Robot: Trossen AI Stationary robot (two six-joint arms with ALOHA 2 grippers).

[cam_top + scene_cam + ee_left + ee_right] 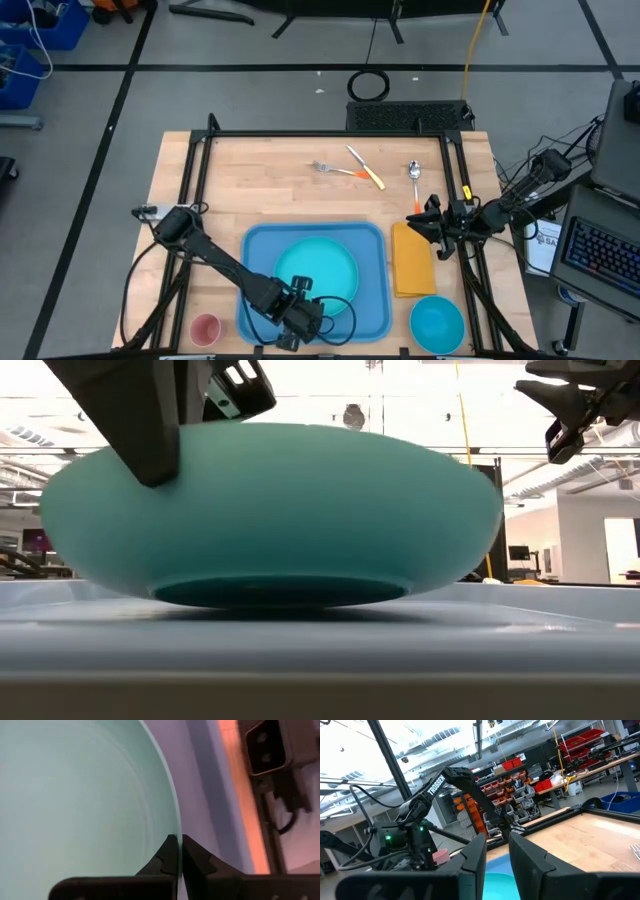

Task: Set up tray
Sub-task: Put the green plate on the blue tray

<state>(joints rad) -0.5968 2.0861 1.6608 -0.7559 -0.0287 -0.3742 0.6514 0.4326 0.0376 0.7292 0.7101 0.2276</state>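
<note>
Light-blue rectangular plastic tray (pixel 375 300) sits near-centre on wooden table (pixel 280 180). Our left gripper (pixel 179 851) pinches near rim of round turquoise plate (pixel 315 275) inside tray. We'd release gently, lift straight. Our right gripper (pixel 432 222) waits right, jaws slightly apart, empty.

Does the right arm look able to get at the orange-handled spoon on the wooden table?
Probably yes: the orange-handled spoon lies in the open, just beyond the right claw, with nothing between them.
</note>
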